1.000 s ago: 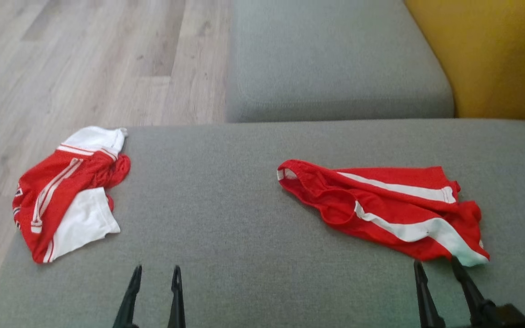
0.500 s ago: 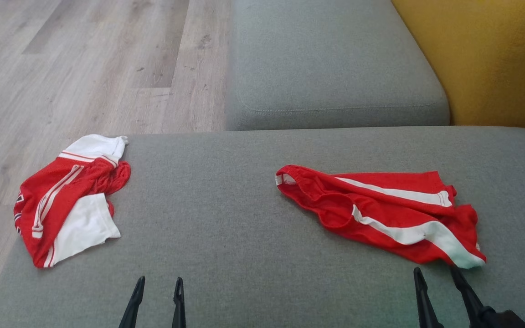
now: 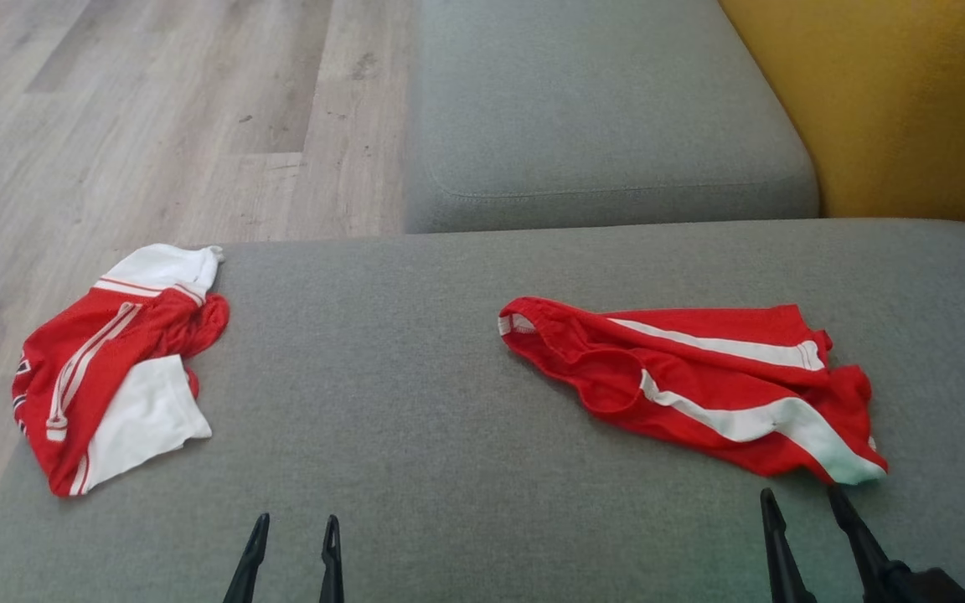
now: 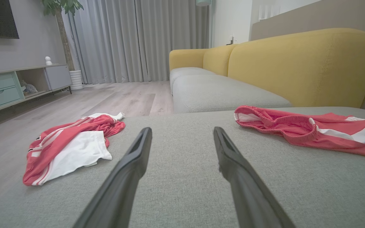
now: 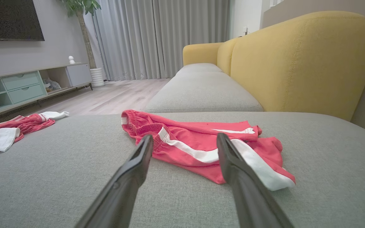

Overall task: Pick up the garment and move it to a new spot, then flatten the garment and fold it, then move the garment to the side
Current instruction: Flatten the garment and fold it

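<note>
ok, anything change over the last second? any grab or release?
Nothing really changed. The whole head view shifts slightly, which is camera motion and not the things moving. Nothing was grabbed or released: the left end effector and right end effector stay open and empty, short of the cloth. The red shorts and the red and white garment keep their shape and place on the grey cushion.

You're looking at soft matt cloth: the red shorts (image 3: pixel 692 373) with smooth white stripes, and the jersey (image 3: pixel 105 360) in a fine mesh knit. The seat cushion (image 3: pixel 415 402) is coarse grey weave, the backrest (image 3: pixel 910 100) yellow fabric, and the floor (image 3: pixel 156 126) pale matt wood grain.
</note>
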Robot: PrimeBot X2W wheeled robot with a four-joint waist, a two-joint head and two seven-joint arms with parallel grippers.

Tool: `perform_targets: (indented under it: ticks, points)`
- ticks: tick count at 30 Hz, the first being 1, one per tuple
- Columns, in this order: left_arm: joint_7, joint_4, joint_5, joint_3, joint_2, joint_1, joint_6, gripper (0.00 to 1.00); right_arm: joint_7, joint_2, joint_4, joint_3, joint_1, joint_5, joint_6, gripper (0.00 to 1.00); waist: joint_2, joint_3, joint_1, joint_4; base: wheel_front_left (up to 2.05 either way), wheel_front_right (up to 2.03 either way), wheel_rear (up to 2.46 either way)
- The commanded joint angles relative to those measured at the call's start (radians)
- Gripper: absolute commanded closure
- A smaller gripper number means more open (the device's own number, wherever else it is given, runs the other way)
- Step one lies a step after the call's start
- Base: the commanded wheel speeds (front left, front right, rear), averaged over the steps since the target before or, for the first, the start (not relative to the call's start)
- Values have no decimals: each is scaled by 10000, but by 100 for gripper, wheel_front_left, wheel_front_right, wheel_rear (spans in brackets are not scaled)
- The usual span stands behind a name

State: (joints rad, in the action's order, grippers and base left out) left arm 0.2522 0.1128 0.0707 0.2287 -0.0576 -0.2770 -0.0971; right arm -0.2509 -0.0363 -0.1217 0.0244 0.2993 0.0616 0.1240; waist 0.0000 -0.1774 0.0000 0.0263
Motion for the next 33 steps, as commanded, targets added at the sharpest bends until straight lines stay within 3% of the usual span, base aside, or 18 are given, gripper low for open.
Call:
perform_targets:
  ticks: [1,8,15,23,33]
  points:
    - [95,-298,16,-231,73,399,-55,0,-109,-139,301,203,-509,-18,67,0,0,18,0,-50,0,0,0]
    - [95,217,653,31,74,793,64,0,-109,-139,368,349,-597,-77,67,0,0,315,0,-504,0,0,0]
    - [95,2151,1744,1713,74,2982,549,0,-109,-139,553,506,-881,-220,67,0,0,1095,0,-1224,0,0,0]
    - [-815,4036,4837,4462,74,6239,1143,0,-109,-139,554,831,-1289,-492,67,0,0,2103,0,-2229,0,0,0]
    - [-1536,5093,7699,6293,74,9025,926,0,-109,-139,587,1095,-1979,-323,67,0,0,3306,0,-3220,0,0,0]
